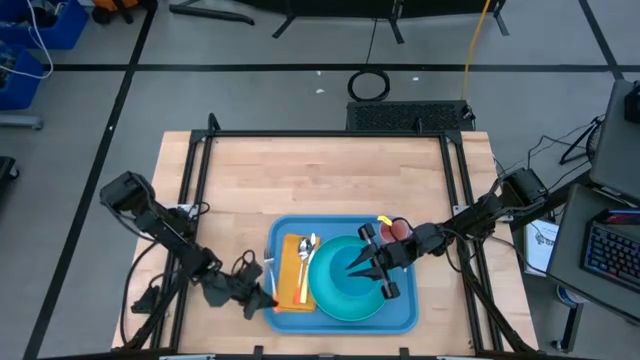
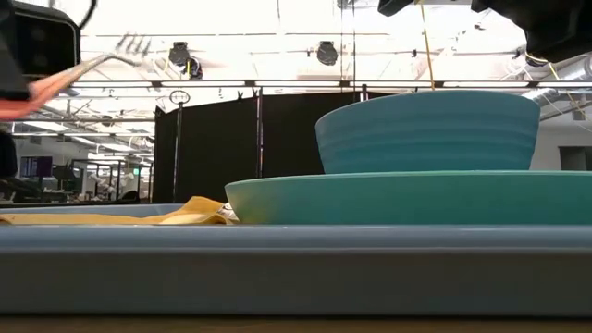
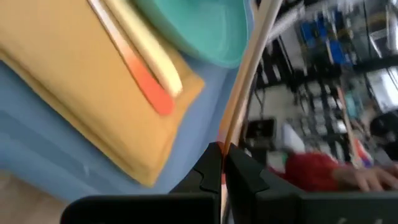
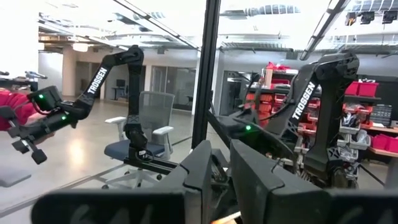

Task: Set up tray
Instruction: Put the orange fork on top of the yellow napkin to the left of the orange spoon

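Left arm reached from 9 o'clock side, left gripper (image 1: 262, 297) low at tray's 8 o'clock corner, fingers (image 3: 208, 171) pinched tight on thin orange-handled fork (image 2: 88, 69), tines raised in low view. Right arm came from 3 o'clock, right gripper (image 1: 372, 268) hung over bowl (image 2: 427, 129); jaws narrow, could not tell whether anything was held. Tray (image 1: 400, 318) sat at table's (image 1: 330, 175) 6 o'clock edge: large, flat, blue, rounded corners, raised rim. It held teal plate (image 2: 407, 197) with bowl stacked on it, yellow napkin (image 1: 288, 270) at plate's 9 o'clock, spoon (image 1: 305, 262) lying on napkin.
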### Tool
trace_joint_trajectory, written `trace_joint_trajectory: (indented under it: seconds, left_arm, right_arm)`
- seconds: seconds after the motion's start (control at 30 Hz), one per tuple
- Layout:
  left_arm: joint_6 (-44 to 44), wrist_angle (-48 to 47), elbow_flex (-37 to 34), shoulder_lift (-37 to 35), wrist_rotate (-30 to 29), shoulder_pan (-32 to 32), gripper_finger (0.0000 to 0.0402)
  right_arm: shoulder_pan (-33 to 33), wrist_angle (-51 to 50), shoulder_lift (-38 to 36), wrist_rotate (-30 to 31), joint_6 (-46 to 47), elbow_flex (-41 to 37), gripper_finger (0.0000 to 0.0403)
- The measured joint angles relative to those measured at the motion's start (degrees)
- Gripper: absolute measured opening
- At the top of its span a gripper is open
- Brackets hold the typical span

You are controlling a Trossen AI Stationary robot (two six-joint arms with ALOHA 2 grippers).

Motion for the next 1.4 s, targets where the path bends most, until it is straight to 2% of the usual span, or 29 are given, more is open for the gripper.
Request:
trace_joint_trajectory:
  seconds: [0.17, 0.27, 0.37, 0.47, 0.63, 0.73, 0.97, 1.27, 1.4]
  left_arm:
    - [-0.74, 0.85, -1.08, -0.14, 9.52, 4.94, 0.0007]
    - [-0.3, 0.77, -0.94, -0.15, 18.1, 8.55, 0.0006]
    - [-1.76, 0.84, -0.94, -0.15, 20.41, 11.43, 0.0006]
    - [-3.32, 1.47, -0.94, -0.15, 25.42, 12.66, 0.0006]
    - [-6.51, 2.4, -0.94, -0.15, 26.6, 14.52, 0.0006]
    - [-8.98, 1.15, -0.94, -0.13, 30.2, 15.21, 0.0006]
    - [-10.88, 0.11, -0.94, -0.13, 34.04, 18.5, 0.0006]
    - [-15.19, -1.16, -0.94, -0.13, 34.1, 20.48, 0.0006]
    - [-21.13, -3.82, -0.92, 0.43, 36.81, 20.29, 0.0006]
  right_arm:
    - [0.0, -1.07, 0.02, 0.0, 0.0, 0.0, 0.0049]
    - [0.0, -1.42, 0.02, 0.0, 0.02, 0.0, 0.0049]
    - [0.0, -1.79, 0.02, 0.0, 0.02, 0.0, 0.0049]
    - [0.01, -2.92, 0.02, -0.07, 0.48, 0.0, 0.005]
    - [0.02, -3.66, 0.02, -0.13, 0.68, 0.0, 0.0049]
    - [0.24, -3.71, 0.02, -0.17, 0.68, 0.0, 0.0049]
    - [0.44, -3.52, 0.02, -0.22, 0.22, 0.0, 0.0049]
    - [0.44, -4.0, 0.02, -0.22, 0.16, 0.0, 0.0049]
    - [0.44, -4.24, 0.02, -0.23, 0.09, 0.0, 0.0049]
